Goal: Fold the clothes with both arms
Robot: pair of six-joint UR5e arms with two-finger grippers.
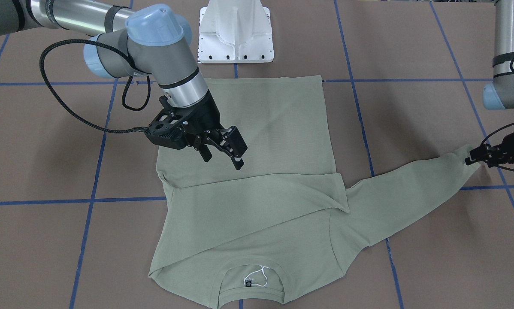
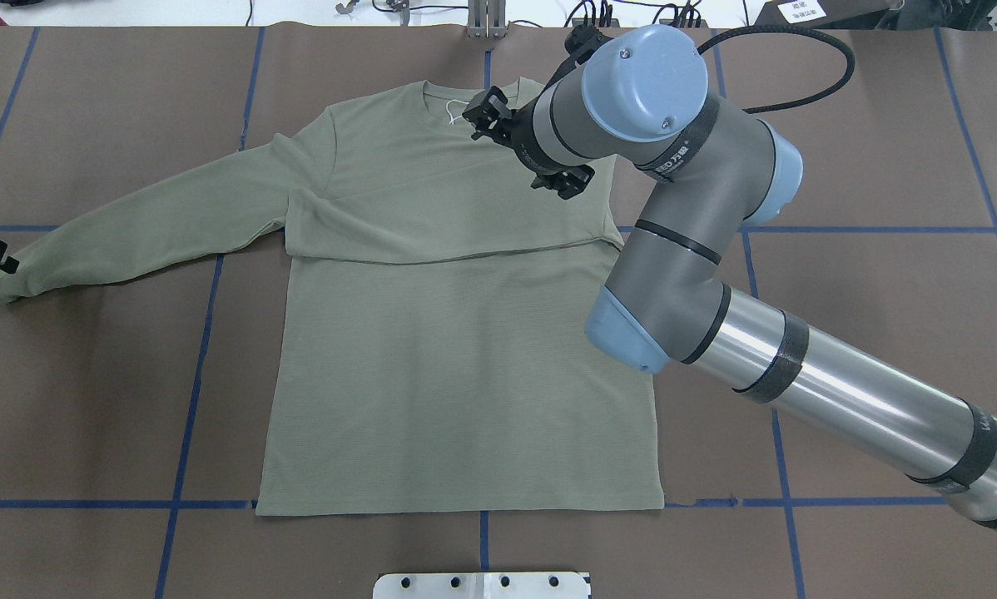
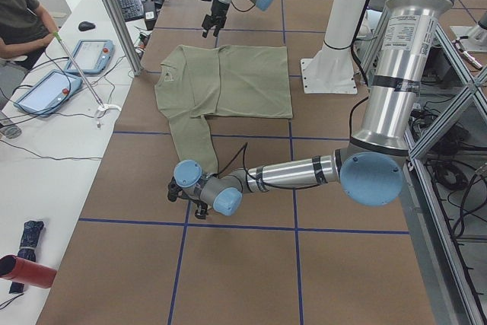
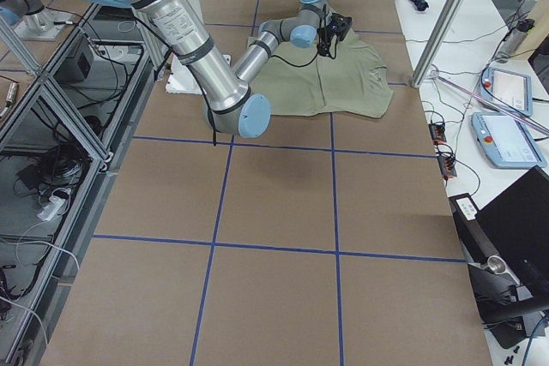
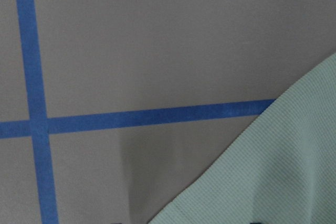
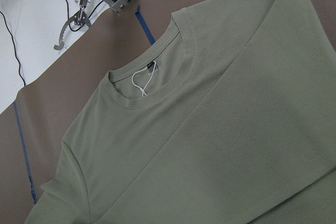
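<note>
The sage-green shirt (image 1: pixel 261 128) lies flat on the brown table, with its neck and black label (image 1: pixel 249 282) away from the robot. One sleeve (image 1: pixel 257 201) is folded across the chest. The other sleeve (image 1: pixel 403 197) stretches out sideways; it also shows in the overhead view (image 2: pixel 132 225). My left gripper (image 1: pixel 473 158) is at that sleeve's cuff and is starting to close, still open; the left wrist view shows cloth, table and blue tape. My right gripper (image 1: pixel 222 158) hangs open and empty well above the shirt's body. The right wrist view shows the collar and white string (image 6: pixel 137 82).
The white pedestal base (image 1: pixel 235 32) stands just behind the shirt's hem. Blue tape lines (image 2: pixel 199 333) grid the table. In the exterior left view an operator (image 3: pixel 23 20) and tablets (image 3: pixel 91 55) are at a side table beyond an aluminium post (image 3: pixel 114 20).
</note>
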